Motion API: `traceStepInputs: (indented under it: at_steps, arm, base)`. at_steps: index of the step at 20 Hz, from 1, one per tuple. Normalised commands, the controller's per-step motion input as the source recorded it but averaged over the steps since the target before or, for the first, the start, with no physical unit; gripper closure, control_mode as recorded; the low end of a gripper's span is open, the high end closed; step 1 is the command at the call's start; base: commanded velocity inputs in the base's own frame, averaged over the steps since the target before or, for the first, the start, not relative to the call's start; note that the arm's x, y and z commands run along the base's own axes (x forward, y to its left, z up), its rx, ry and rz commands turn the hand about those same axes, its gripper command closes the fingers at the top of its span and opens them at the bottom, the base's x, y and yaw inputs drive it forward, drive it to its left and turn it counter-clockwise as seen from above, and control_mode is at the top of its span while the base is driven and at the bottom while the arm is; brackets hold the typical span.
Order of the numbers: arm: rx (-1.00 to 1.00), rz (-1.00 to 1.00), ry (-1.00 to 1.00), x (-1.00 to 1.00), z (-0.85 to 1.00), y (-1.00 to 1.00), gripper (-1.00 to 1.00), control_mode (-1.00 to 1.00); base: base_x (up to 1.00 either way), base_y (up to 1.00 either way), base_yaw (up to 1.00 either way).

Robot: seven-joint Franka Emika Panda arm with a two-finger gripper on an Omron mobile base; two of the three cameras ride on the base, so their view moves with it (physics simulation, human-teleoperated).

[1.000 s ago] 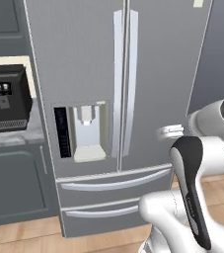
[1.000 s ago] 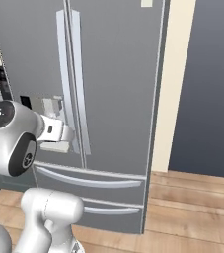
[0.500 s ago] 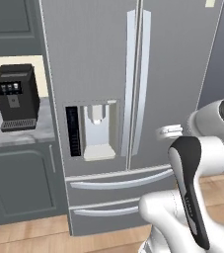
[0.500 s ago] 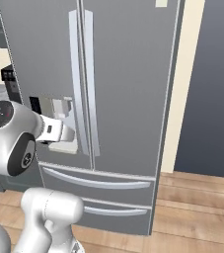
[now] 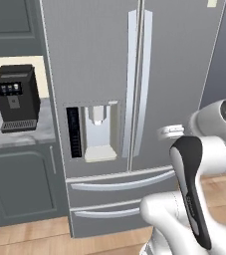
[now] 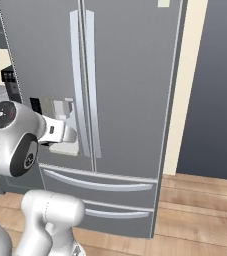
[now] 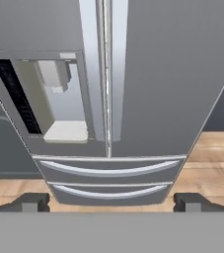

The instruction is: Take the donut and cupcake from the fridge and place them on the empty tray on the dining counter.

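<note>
The silver-grey fridge (image 5: pixel 134 74) stands straight ahead with both French doors shut, its two long handles (image 7: pixel 103 74) side by side at the centre seam. The donut and cupcake are hidden behind those doors. The tray and the dining counter are out of view. In the hand view my gripper (image 7: pixel 112 202) is open, its dark fingertips (image 7: pixel 32 201) far apart with nothing between them, and it points at the lower drawers (image 7: pixel 108 170) from a distance. My folded arm (image 6: pixel 15 137) stays short of the fridge (image 6: pixel 125 85).
A water dispenser panel (image 5: pixel 99 132) is set in the left door. Left of the fridge, a black coffee machine (image 5: pixel 16 97) stands on a dark grey cabinet counter (image 5: pixel 15 142). A dark wall (image 6: pixel 215 85) lies to the right, above the wooden floor (image 6: pixel 200 215).
The whole picture has shifted: the base has moved, so the fridge sits further right in both base views. The arm keeps its folded pose and the gripper stays open.
</note>
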Motion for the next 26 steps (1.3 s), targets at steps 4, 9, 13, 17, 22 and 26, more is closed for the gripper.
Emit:
traceStepInputs:
  at_steps: [4, 9, 13, 17, 22, 26]
  arm:
    - [0.01, 0.0, -0.03, 0.74, 0.0, -0.3, -1.0, -1.0]
    - [0.0, 0.0, -0.19, 0.74, 0.02, -0.11, -1.0, -1.0]
    - [0.0, 0.03, -0.31, 0.55, 0.18, 0.0, -1.0, -1.0]
    - [0.0, 0.0, -0.12, 0.62, 0.13, 0.0, -1.0, -1.0]
    - [0.01, 0.0, 0.05, 0.78, 0.0, -0.09, -1.0, -1.0]
    - [0.0, 0.0, 0.09, 0.77, 0.0, -0.08, -1.0, -1.0]
  base:
    - [0.0, 0.0, 0.0]
    - [0.0, 0.0, 0.0]
    - [0.0, 0.0, 0.0]
    - [0.0, 0.0, 0.0]
    - [0.0, 0.0, 0.0]
    - [0.0, 0.0, 0.0]
